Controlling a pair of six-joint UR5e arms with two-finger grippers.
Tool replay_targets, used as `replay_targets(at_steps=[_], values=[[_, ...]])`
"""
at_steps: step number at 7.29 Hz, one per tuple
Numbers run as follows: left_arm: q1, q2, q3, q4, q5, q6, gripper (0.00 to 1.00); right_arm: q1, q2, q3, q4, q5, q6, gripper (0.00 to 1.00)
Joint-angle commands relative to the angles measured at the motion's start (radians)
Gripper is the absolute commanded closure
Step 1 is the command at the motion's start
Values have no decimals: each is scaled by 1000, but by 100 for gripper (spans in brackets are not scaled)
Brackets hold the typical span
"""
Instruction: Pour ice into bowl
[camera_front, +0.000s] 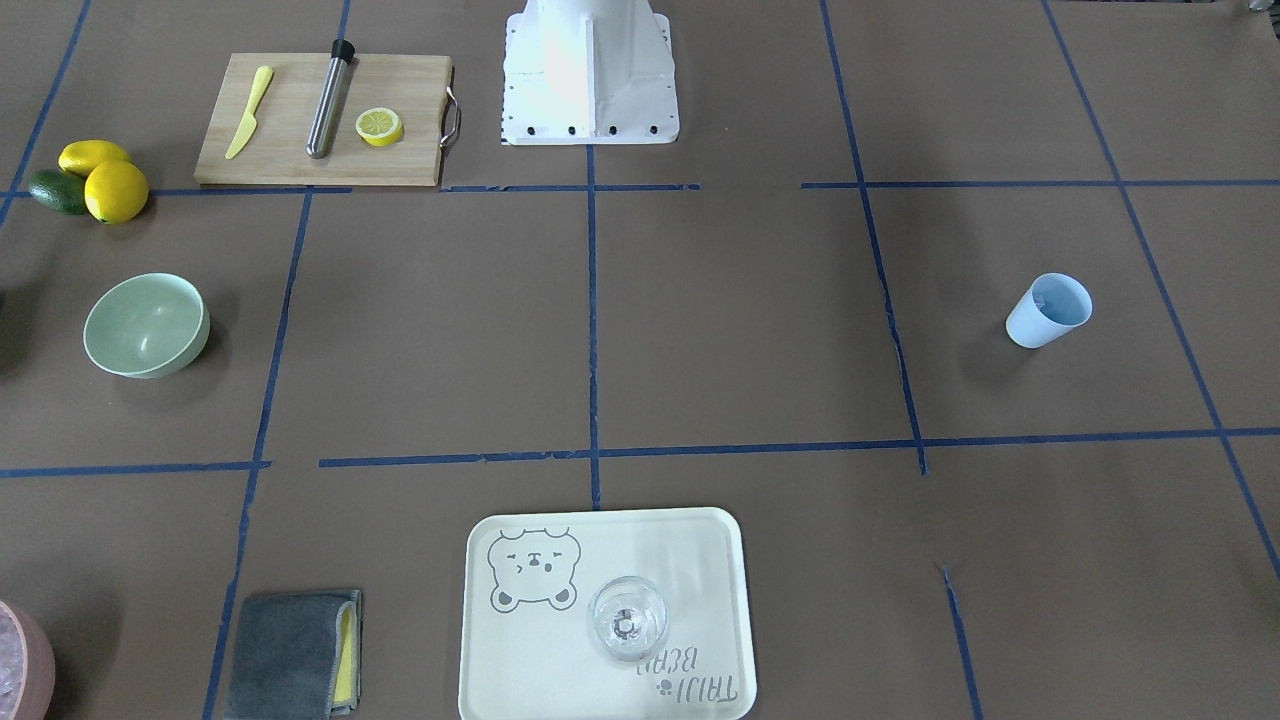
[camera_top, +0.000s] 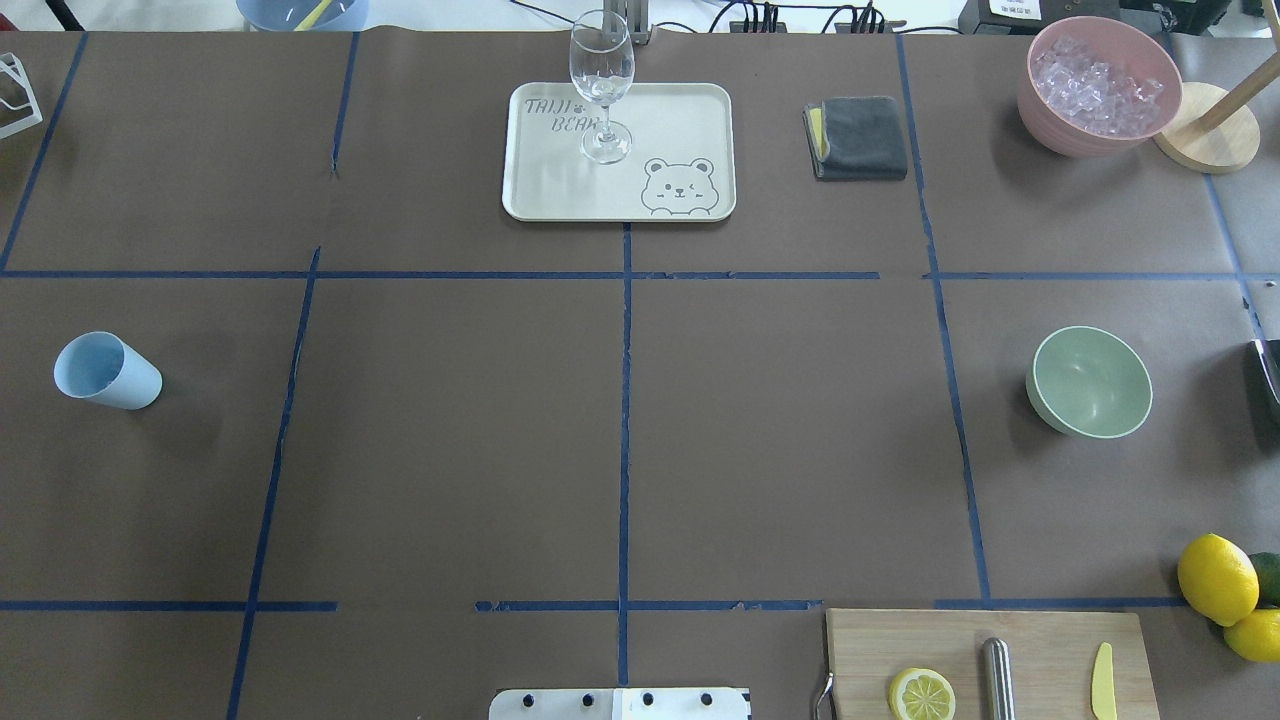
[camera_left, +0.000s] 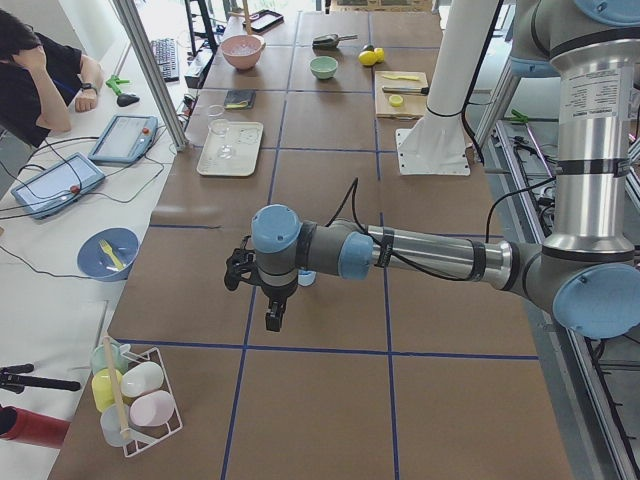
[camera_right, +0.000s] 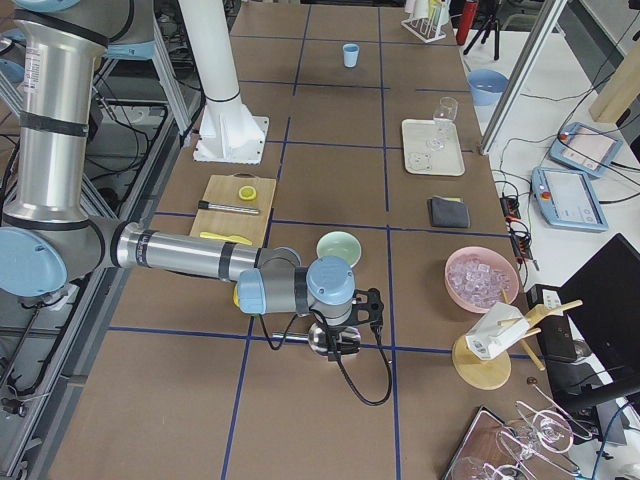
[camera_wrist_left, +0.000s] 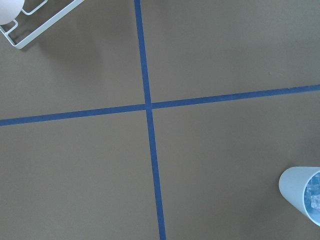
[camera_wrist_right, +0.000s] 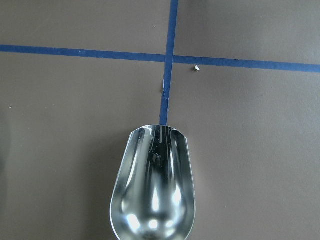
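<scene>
- Overhead exterior, far left: the light blue cup (camera_top: 105, 370) stood upright on the worktop (camera_top: 780, 430), alone in its taped square.
- The ice (camera_wrist_left: 315, 194) sat inside that cup; the left wrist view caught a few clear cubes at its rim, at the lower right edge of the picture.
- The left hand (camera_left: 262, 300) hung above the worktop near the cup and not touching it. It showed in the left side view only, its fingers spread.
- The centre squares carried nothing of the task.
- At right, the bowl (camera_top: 1088, 385) stood upright and empty, well apart from the cup.
- The right hand (camera_right: 345, 340) hovered low, just beside the bowl. A steel scoop (camera_wrist_right: 152, 185), empty, showed under its wrist camera; the hand was open and did not pinch it.
- Step, as judged: approach of the right hand to the scoop, pour not yet begun.
- Next move, as judged: lower the right hand to the scoop and pinch it.
</scene>
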Motion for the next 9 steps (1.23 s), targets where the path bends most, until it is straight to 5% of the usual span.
replay_targets(at_steps=[1, 3, 6, 9], values=[[1, 1, -3, -2, 0, 1, 0, -1, 13, 64, 1, 1, 13, 0], [1, 1, -3, -9, 0, 3, 0, -2, 66, 94, 4, 4, 13, 0], [4, 1, -3, -20, -2, 3, 0, -5, 44, 84, 178, 18, 22, 0], [5, 1, -1, -34, -12, 3, 0, -192, 56, 84, 302, 12, 130, 0]])
